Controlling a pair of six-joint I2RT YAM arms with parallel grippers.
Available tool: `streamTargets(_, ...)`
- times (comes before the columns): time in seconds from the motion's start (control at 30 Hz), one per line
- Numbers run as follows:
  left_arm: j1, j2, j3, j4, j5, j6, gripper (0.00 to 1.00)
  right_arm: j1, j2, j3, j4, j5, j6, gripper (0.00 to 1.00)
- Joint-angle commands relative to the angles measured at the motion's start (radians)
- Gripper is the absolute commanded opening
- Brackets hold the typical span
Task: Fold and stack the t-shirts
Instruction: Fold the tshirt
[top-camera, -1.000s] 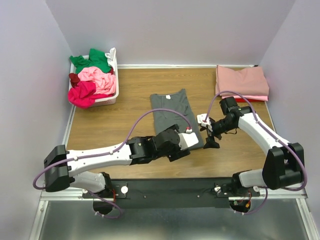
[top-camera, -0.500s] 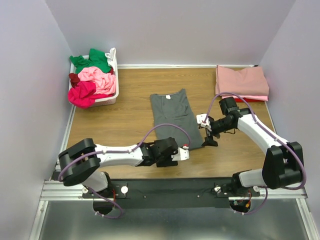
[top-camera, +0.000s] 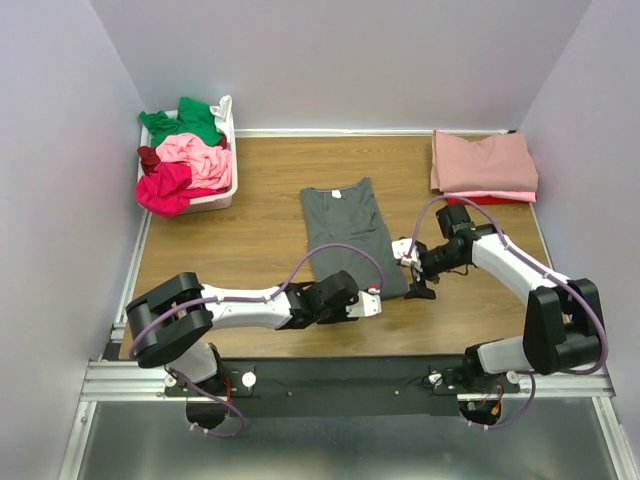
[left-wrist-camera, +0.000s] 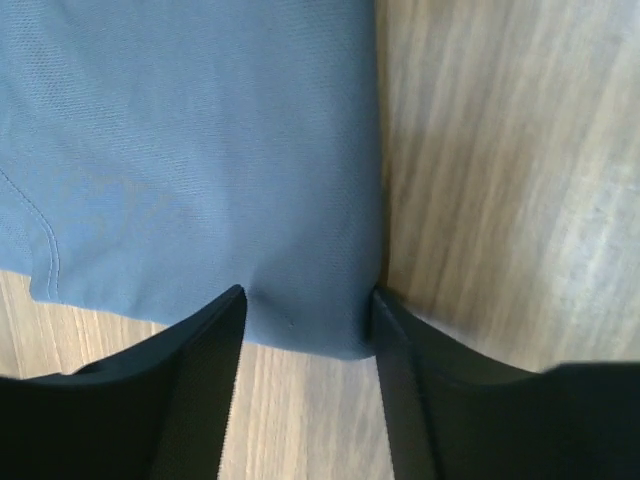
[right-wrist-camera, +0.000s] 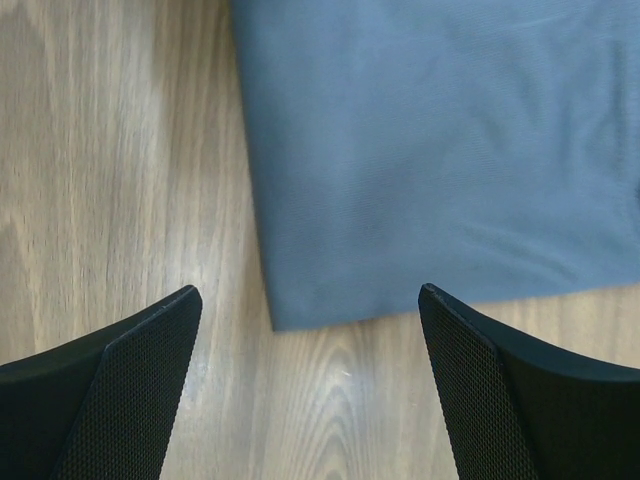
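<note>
A white plastic basket (top-camera: 232, 150) at the far left held crumpled green, pink and magenta t-shirts (top-camera: 190, 155). The left gripper (left-wrist-camera: 308, 300) straddled the near hem of the dark grey t-shirt (top-camera: 345, 225), which lay folded narrow mid-table. Its jaws stood apart, the cloth seemingly flat and unpinched between them. The right gripper (right-wrist-camera: 310, 295) hung spread wide over the hem's corner. A folded dusty-rose stack (top-camera: 483, 162) sat far right.

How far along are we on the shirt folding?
Done: folded shirts stacked at the far right corner. In hand: the grey t-shirt lies partly folded; left gripper straddles a near hem corner, right gripper hangs open over a corner. Left: finish it, then the heaped shirts in the basket.
</note>
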Motion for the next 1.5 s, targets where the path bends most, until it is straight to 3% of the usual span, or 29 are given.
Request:
streamTargets(0.0,0.011,0.044,-0.007,0.005,-0.015,0.011,0.59,0.001,0.024,-0.045,0.021,0.024,-0.132,0.95)
streamTargets(0.07,0.012,0.069,-0.01,0.01,-0.032,0.017,0.58,0.016,0.033,-0.059,0.042,0.059,-0.149,0.95)
streamTargets(0.2,0.029,0.096,0.006,0.008,-0.014,0.01,0.34,0.041,0.035,-0.077,0.094,0.107,-0.148,0.95)
streamTargets(0.4,0.031,0.072,-0.005,0.023,0.027,0.005,0.19,0.079,0.044,-0.125,0.225,0.163,-0.085,0.93)
streamTargets(0.5,0.029,0.038,-0.014,0.028,0.035,0.008,0.16,0.099,0.065,-0.148,0.266,0.18,-0.068,0.91)
streamTargets(0.6,0.029,-0.003,-0.019,0.029,0.044,0.007,0.14,0.124,0.085,-0.159,0.294,0.203,-0.039,0.81)
streamTargets(0.7,0.029,-0.038,-0.033,0.033,0.052,0.01,0.12,0.151,0.102,-0.163,0.314,0.235,-0.007,0.62)
streamTargets(0.73,0.029,-0.052,-0.036,0.037,0.055,0.011,0.1,0.16,0.114,-0.165,0.317,0.249,0.005,0.46)
streamTargets(0.8,0.029,-0.06,-0.042,0.043,0.069,0.014,0.09,0.164,0.122,-0.165,0.318,0.259,0.018,0.27)
streamTargets(0.87,0.029,-0.063,-0.045,0.049,0.073,0.016,0.08,0.162,0.115,-0.166,0.318,0.266,0.033,0.0)
streamTargets(1.0,0.029,-0.069,-0.048,0.049,0.095,0.026,0.0,0.164,0.056,-0.163,0.277,0.251,0.058,0.0)
streamTargets(1.27,0.027,-0.161,-0.048,-0.003,0.201,0.039,0.0,0.164,-0.054,0.014,-0.126,0.191,0.087,0.0)
streamTargets(1.47,0.029,-0.278,-0.039,-0.059,0.331,0.083,0.0,0.164,-0.187,0.033,-0.208,0.159,0.148,0.01)
